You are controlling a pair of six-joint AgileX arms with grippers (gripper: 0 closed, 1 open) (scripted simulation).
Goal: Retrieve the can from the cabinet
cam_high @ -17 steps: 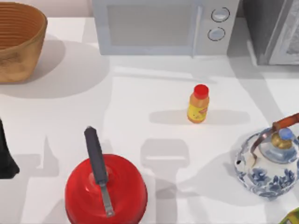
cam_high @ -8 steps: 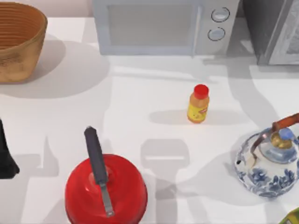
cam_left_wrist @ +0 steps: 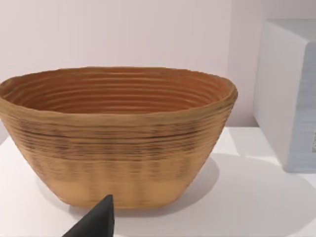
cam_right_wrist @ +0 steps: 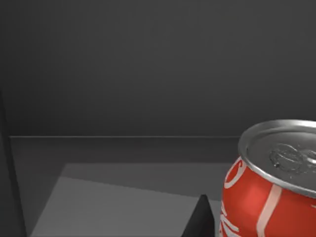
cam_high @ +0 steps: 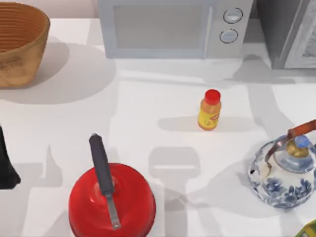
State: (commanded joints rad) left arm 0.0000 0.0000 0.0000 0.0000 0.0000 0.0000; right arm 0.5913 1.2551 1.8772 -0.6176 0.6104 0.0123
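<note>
- Across the earlier top views only shadows near the grey cabinet, at two o'clock, shifted.
- Red soda can stands inside; right claw's grip cannot be told.
- Centre the fingers before closing.

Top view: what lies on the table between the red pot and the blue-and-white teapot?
Bare white table, crossed by shadows, lies between the red pot and the teapot in the top view.

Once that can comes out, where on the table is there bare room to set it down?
The widest bare patch lies mid-table, between the basket, microwave, small bottle and red pan. Another lies between bottle and cabinet. Around the teapot it's crowded.
</note>
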